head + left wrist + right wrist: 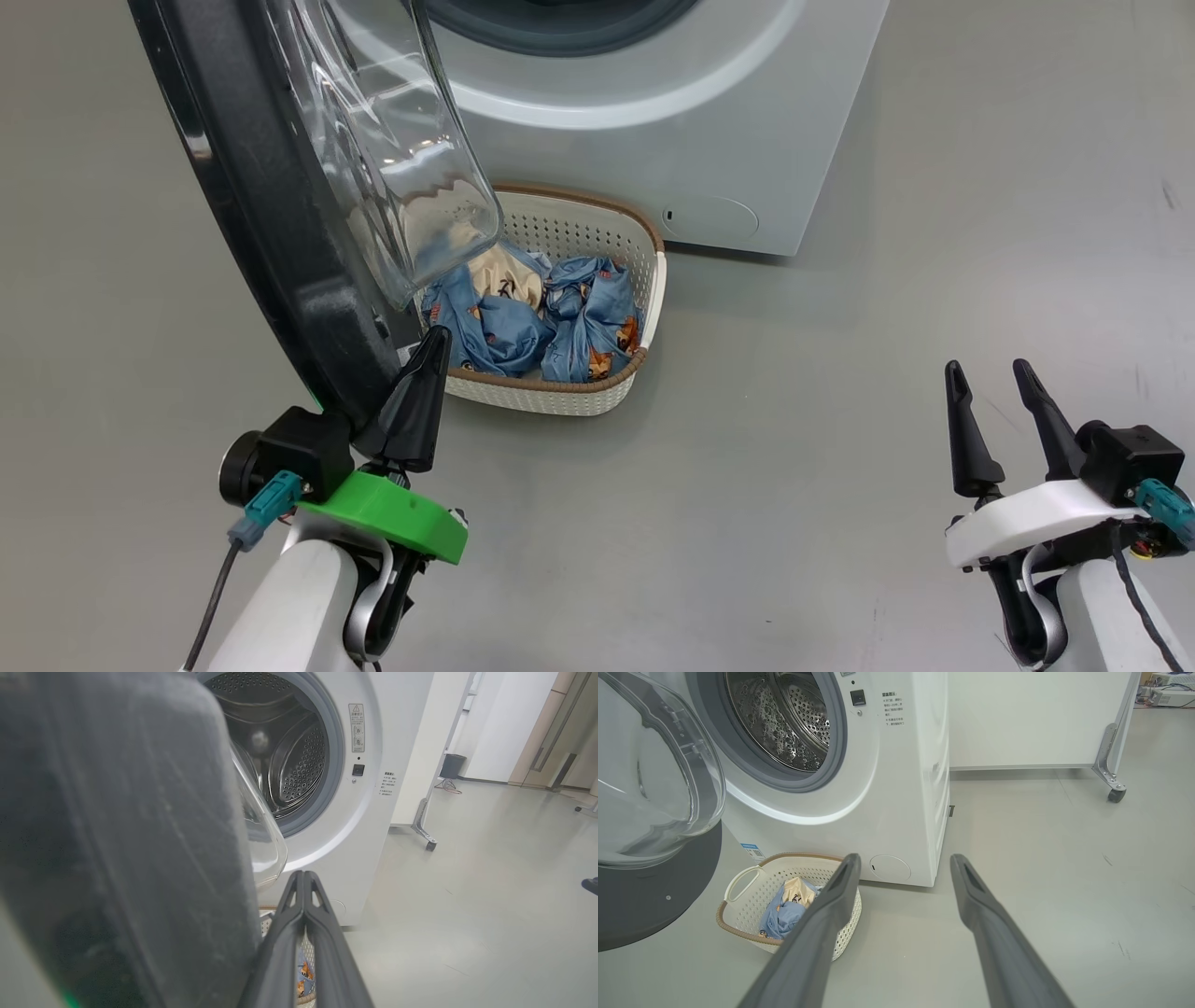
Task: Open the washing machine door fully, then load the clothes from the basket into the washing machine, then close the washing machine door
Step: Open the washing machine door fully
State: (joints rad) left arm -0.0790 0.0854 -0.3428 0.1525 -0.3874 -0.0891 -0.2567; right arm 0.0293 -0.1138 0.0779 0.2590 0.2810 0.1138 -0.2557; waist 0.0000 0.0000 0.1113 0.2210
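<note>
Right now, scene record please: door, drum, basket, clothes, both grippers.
washing machine door: open, swung out toward the robot
drum: no clothes visible inside
basket: on the floor before the washing machine, partly under the door
clothes: in the basket
left gripper: shut, empty, at the door's lower edge; contact unclear
right gripper: open, empty, off to the right above the floor
task stage: loading not yet begun
</note>
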